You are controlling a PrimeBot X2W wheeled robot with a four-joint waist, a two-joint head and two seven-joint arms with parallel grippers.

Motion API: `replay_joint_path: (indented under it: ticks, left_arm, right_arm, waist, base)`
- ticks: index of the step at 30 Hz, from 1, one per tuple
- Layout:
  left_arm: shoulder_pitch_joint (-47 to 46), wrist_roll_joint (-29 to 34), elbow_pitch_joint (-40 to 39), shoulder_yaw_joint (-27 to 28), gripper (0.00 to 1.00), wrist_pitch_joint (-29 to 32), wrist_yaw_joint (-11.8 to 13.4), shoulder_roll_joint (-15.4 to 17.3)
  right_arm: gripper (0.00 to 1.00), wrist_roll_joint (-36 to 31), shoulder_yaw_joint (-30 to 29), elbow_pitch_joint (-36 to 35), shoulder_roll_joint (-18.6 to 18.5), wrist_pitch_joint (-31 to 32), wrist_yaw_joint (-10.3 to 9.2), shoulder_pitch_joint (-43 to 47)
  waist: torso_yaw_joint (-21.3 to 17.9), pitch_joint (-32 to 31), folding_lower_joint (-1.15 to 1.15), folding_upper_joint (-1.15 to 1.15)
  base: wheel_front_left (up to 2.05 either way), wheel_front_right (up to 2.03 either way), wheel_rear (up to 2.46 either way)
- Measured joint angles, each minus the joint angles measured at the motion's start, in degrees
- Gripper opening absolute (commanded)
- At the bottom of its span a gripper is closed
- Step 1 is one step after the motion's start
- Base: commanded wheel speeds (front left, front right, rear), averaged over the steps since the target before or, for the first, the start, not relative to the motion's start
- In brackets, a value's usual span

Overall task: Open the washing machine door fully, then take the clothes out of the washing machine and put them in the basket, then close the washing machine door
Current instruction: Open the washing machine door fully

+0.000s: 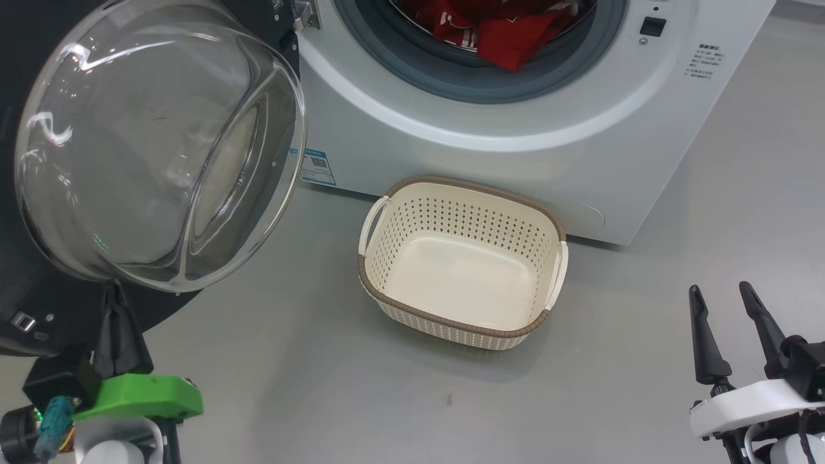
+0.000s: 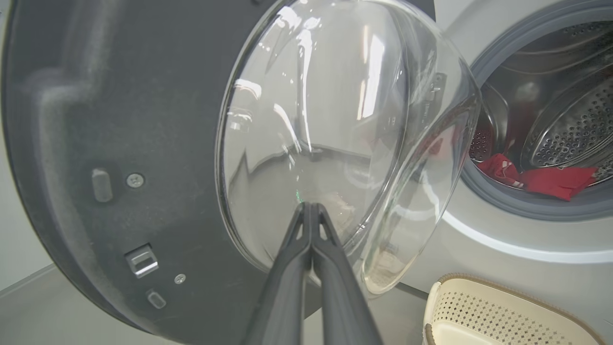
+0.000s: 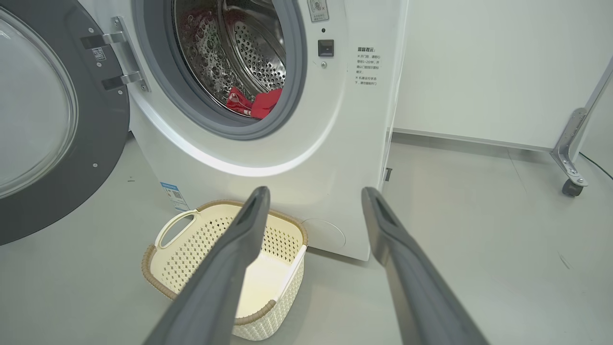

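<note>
Nearest, we list the left gripper [image 2: 310, 207], fingers pressed together on nothing, tips at the glass bowl [image 1: 161, 142] of the washing machine door [image 2: 96, 120], and the right gripper [image 1: 718, 293], jaws spread wide, holding nothing. Next, the basket [image 1: 451, 325] on the floor [image 1: 309, 386] just before the washing machine [image 1: 515, 161]; farthest, the red clothes [image 1: 509, 35] in its drum [image 3: 249, 48].

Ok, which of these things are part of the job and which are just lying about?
Job: door, swung open; washer; red clothes inside it; basket, empty, in front of the washer.
Lying about: wheeled frame, off to one side of the washer; printed notice on the washer's front.
</note>
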Motion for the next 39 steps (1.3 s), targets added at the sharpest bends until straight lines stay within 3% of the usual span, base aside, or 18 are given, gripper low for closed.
replay_joint_path:
  ticks: [17,28,31,33,35,36,39]
  left_arm:
    - [6.60,-0.01,-7.19,-16.27,0.00,0.00,0.00,0.87]
    - [6.90,1.44,-7.87,-18.59,0.00,0.00,0.00,1.09]
    - [6.91,1.51,-7.87,-17.67,0.35,0.00,0.00,1.09]
    - [6.91,1.52,-7.86,-16.93,0.47,0.00,0.00,1.19]
    - [6.93,1.57,-7.84,-16.50,0.95,0.00,0.00,1.21]
    - [6.93,1.57,-7.83,-16.35,1.00,0.00,0.00,1.22]
    - [6.94,1.57,-7.70,-16.07,1.00,0.00,0.00,1.23]
  right_arm:
    - [1.00,-0.26,2.10,0.01,1.33,0.00,0.30,0.18]
    - [1.00,-0.27,2.44,-1.11,2.44,0.00,0.30,0.17]
    - [1.00,-0.27,2.60,-1.41,2.71,0.00,0.30,0.16]
    - [1.00,-0.27,2.64,-1.42,2.80,0.00,0.30,0.17]
    - [1.00,-0.27,2.67,-1.48,2.87,0.00,0.30,0.18]
    - [1.00,-0.27,2.69,-1.52,2.90,0.00,0.30,0.18]
    - [1.00,-0.27,2.61,-1.87,2.98,0.00,0.30,0.27]
  waist:
    - [-3.14,-1.71,0.00,0.00]
    - [-7.54,-2.15,0.00,0.00]
    - [-9.05,-2.29,0.00,0.00]
    - [-10.11,-2.38,0.00,0.00]
    - [-11.17,-2.48,0.00,0.00]
    - [-11.70,-2.53,0.00,0.00]
    - [-13.20,-2.68,0.00,0.00]
  base:
    - [0.00,0.00,0.00]
    - [0.00,0.00,0.00]
    - [0.00,0.00,0.00]
    - [0.00,0.00,0.00]
    - [0.00,0.00,0.00]
    - [0.00,0.00,0.00]
    - [0.00,0.00,0.00]
